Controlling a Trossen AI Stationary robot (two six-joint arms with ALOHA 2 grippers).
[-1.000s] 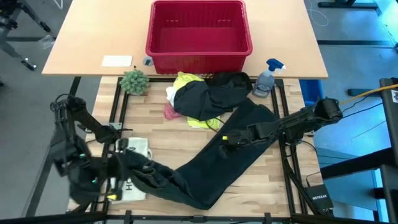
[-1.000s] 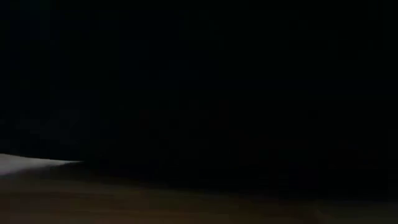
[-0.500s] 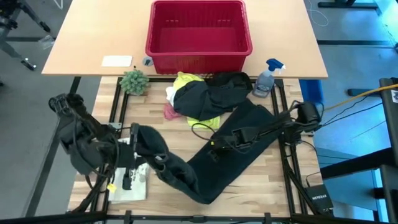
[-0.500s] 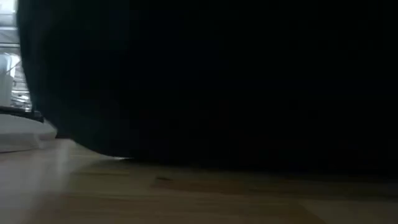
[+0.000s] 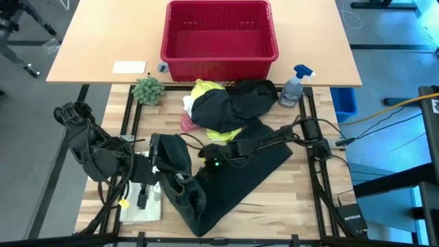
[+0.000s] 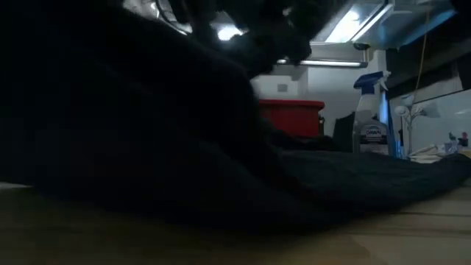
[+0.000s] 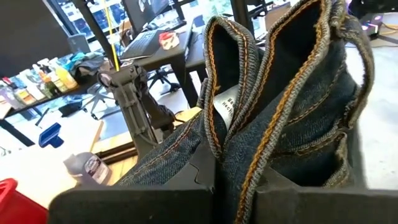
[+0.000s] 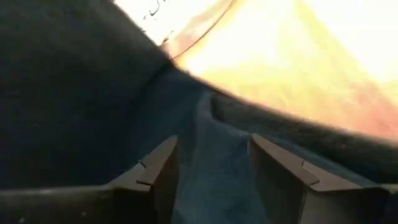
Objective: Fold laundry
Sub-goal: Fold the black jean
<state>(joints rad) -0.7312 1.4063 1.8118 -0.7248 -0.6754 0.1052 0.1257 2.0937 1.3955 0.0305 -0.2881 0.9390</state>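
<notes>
The dark trousers (image 5: pixel 226 182) lie across the near half of the slatted table (image 5: pixel 302 189), and everything else is placed from them. At their near-left end the waistband is bunched and lifted off the wood; the left gripper (image 5: pixel 167 156) has it, jaws pressed together on the denim, and in the left wrist view the stitched waistband (image 7: pixel 273 93) with its label stands up right in front of the fingers (image 7: pixel 186 186). The left arm reaches in from the table's left edge, elbow high, forearm also high and nearly level. Under that raised end, just left of the trousers, lies the flat white printed item (image 5: pixel 140 206).

The right gripper (image 5: pixel 214 156) sits over the trousers' middle, at the end of an arm stretched long and low from the right side of the table. Its fingers (image 8: pixel 155 174) stand apart with dark cloth between them; whether they pinch it I cannot tell.

Beyond the trousers, touching their far end, lies the heap: yellow T-shirt (image 5: pixel 206 92), another dark garment on top of it (image 5: pixel 240 103), pink cloth (image 5: pixel 187 124) and white cloth (image 5: pixel 188 103) at its left. Farther back stand the small plant (image 5: pixel 148 89), spray bottle (image 5: pixel 293 86) and red basket (image 5: pixel 218 38).

A second ago the trousers lay stretched out long; now their waist end is lifted higher, both grippers having moved inward toward each other.
</notes>
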